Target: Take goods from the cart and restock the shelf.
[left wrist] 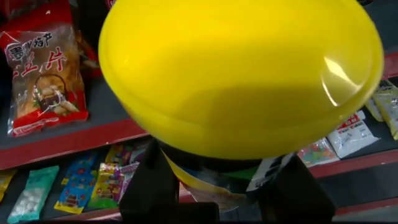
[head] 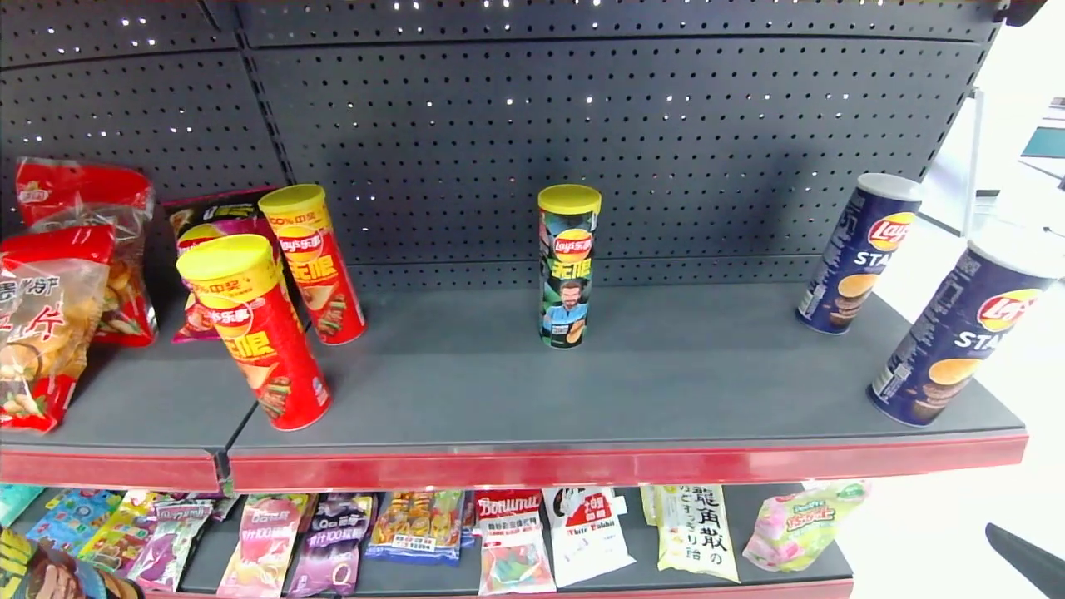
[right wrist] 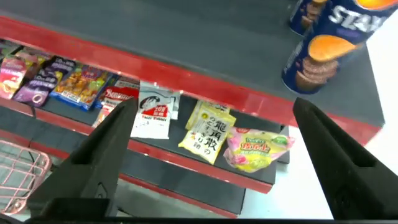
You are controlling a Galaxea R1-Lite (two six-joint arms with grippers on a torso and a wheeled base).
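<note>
**Head view.** The dark grey metal shelf [head: 666, 391], with a perforated back panel [head: 582, 125] and a red front lip, carried upright cylindrical cans. Two red cans with yellow lids [head: 254, 333] stood at the left. One green-and-black can with a yellow lid [head: 568, 266] stood at the centre. Two dark blue cans with white lids [head: 857, 254] stood at the right end. Crinkled red snack bags [head: 50, 316] stood at the far left, and flat candy packets [head: 516, 541] lay on the lower shelf.

**Left wrist view.** The left gripper [left wrist: 224, 196] was clamped on a held can with a glossy yellow lid [left wrist: 242, 74]. One black finger lay against each side of the body. The lid faced the camera, with the red shelf lips behind it.

**Right wrist view.** The right gripper [right wrist: 216, 109] hung before the lower shelf. Its two black tapered fingers were spread wide, with nothing between them. A corner of the pink wire cart [right wrist: 18, 174] lay beneath, well apart from the fingers
</note>
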